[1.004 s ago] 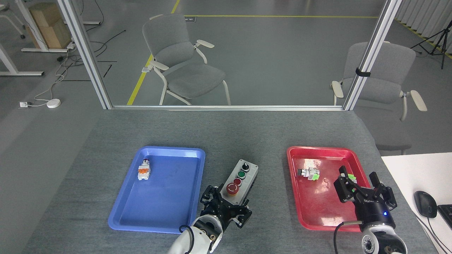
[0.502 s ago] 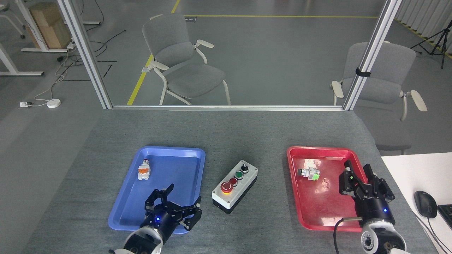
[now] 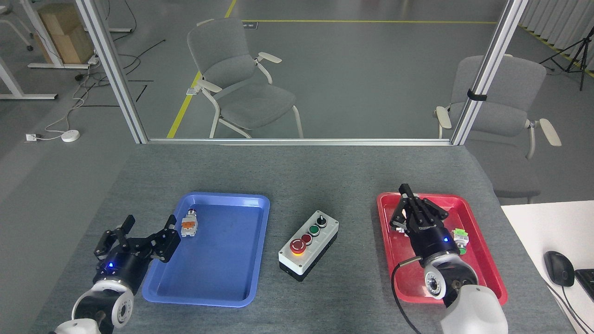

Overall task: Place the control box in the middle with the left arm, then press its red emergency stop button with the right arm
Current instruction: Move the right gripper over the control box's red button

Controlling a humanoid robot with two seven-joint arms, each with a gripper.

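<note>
The control box (image 3: 309,244), light grey on a black base, lies on the grey table between the two trays, free of both grippers. Its red emergency stop button (image 3: 297,247) with a yellow ring sits at the near-left end, beside a small red button, a green button and a black knob. My left gripper (image 3: 139,234) is at the blue tray's left rim, open and empty, fingers spread. My right gripper (image 3: 408,204) hovers over the red tray's far left part, fingers drawn together to a point, nothing seen between them.
A blue tray (image 3: 218,283) holds a small white-and-orange switch part (image 3: 189,223). The red tray (image 3: 482,260) holds a small green-and-white part (image 3: 460,234). A white desk with a black mouse (image 3: 558,268) stands at the right. Metal frame posts and chairs stand behind the table.
My left gripper has let go of the box and drawn back left past the blue tray. My right gripper has closed its fingers and moved left and forward over the red tray.
</note>
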